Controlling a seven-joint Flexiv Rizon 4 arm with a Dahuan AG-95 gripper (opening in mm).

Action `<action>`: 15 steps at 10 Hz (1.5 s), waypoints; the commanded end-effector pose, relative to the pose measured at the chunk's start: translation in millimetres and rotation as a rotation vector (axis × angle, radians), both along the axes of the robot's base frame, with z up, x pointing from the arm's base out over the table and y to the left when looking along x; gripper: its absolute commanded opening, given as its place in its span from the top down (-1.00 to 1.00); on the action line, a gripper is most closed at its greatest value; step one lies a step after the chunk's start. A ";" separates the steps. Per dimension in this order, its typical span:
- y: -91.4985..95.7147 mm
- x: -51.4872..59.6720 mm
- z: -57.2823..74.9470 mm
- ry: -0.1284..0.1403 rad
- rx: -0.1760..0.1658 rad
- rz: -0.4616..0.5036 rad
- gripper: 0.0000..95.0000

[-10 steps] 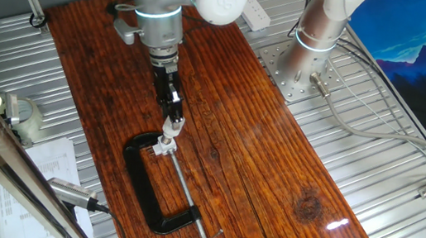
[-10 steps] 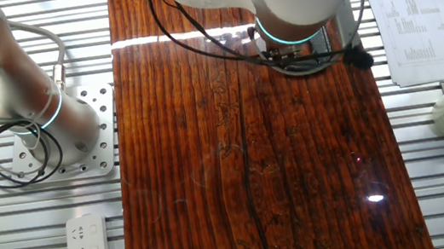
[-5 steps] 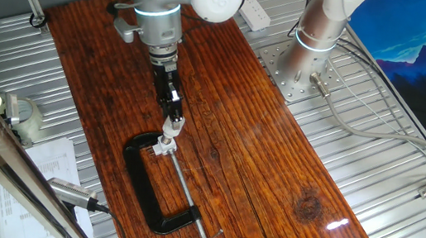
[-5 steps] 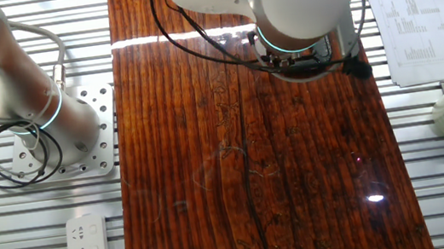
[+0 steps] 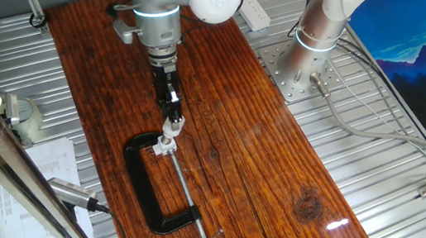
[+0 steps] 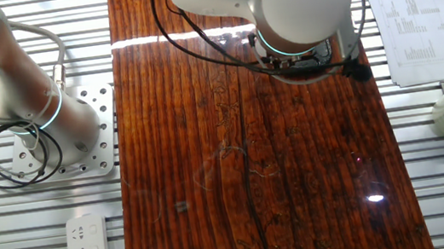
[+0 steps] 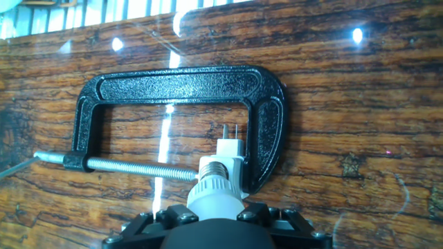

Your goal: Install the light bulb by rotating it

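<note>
A: Where's the light bulb (image 7: 215, 195) right now?

B: In the hand view it sits at the bottom centre, pale head toward the camera, silvery threads entering the white socket block (image 7: 229, 153). That block is pinched by the black C-clamp (image 7: 181, 83), between the screw tip and the right-hand arm, on the wooden table (image 5: 273, 169).

A: And the gripper (image 5: 170, 126)?

B: Its fingers are drawn in narrow around the bulb's head, holding it. The one fixed view shows the hand slanting down onto the clamp's far jaw.

A: Anything different from 1 second back?

B: In the other fixed view the wrist housing (image 6: 300, 2) has turned: the black cable fitting (image 6: 354, 66) sits nearer than it did. The clamp and block haven't shifted at all.

A: Meaning?

B: I'd judge the bulb is mid-twist, threads partly seated. How many turns remain, I can't tell.
</note>
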State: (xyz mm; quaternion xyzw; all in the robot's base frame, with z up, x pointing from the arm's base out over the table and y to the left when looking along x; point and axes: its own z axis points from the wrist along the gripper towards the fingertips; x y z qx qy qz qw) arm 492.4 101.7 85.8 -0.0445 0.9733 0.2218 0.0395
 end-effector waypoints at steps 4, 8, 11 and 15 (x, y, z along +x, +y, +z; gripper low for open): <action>2.1 0.0 -3.1 0.001 0.002 0.002 -0.20; 4.0 -0.6 2.5 -0.005 0.011 -0.006 -0.20; 3.5 -1.5 4.0 -0.019 0.014 -0.018 -0.20; -0.1 -4.5 0.7 -0.027 0.013 -0.009 -0.20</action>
